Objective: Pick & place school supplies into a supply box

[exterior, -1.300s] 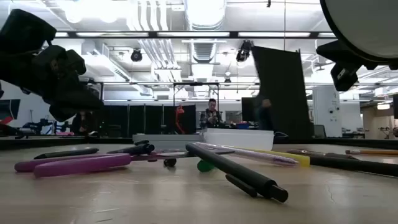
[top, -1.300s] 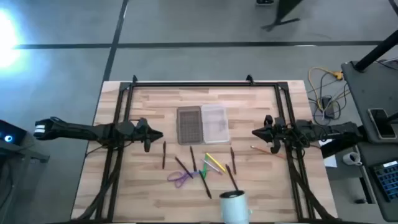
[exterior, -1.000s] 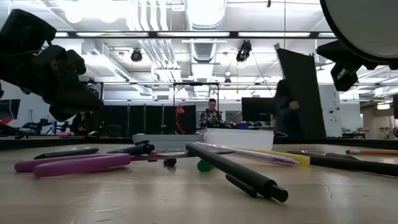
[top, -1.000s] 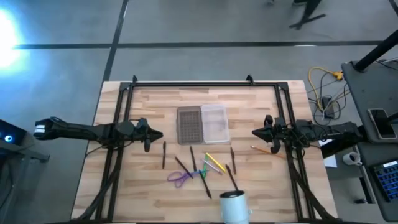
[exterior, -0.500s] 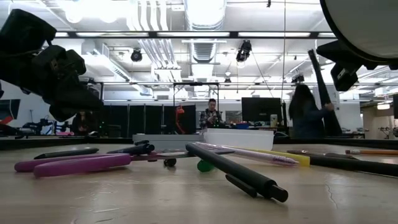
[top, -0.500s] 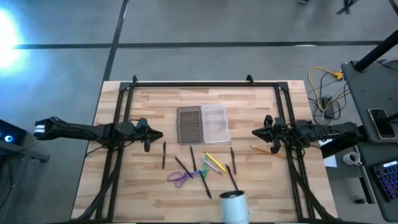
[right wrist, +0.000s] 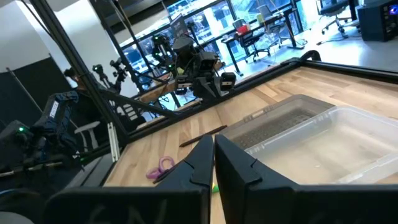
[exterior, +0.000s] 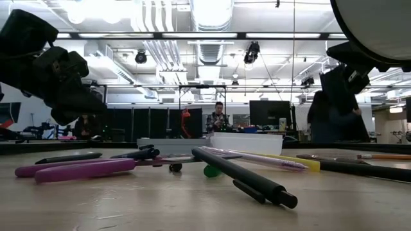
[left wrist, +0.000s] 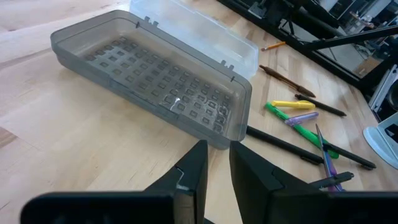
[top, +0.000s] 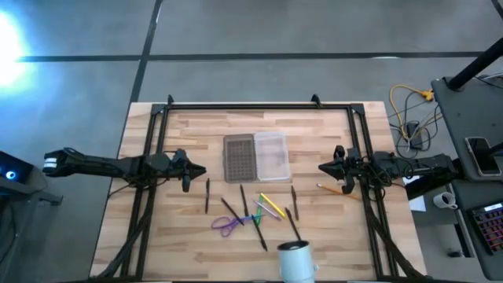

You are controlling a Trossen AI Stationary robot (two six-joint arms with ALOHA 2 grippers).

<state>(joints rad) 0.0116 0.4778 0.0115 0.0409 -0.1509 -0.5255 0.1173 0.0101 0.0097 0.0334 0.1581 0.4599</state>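
Observation:
The supply box (top: 256,157) lies open and flat at mid-table, grey mesh half (top: 240,158) on the left, clear half (top: 272,156) on the right. Nearer the front edge lie several dark pencils and pens (top: 244,200), yellow (top: 272,206) and green (top: 258,213) markers and the purple-handled scissors (top: 227,226). An orange pencil (top: 330,189) lies off to the right. My left gripper (top: 201,170) hovers left of the box, its fingers a narrow gap apart (left wrist: 218,155). My right gripper (top: 322,167) hovers right of the box, shut (right wrist: 213,144).
A white cylindrical cup (top: 295,261) stands at the near edge, right of centre. Black frame rails (top: 244,105) run along the far edge and down both sides of the wooden table. Bare wood lies between the box and the far rail. A person stands in the room behind (exterior: 331,115).
Neither arm nor any of the supplies has moved. In the room beyond the table a person has walked across toward the right.

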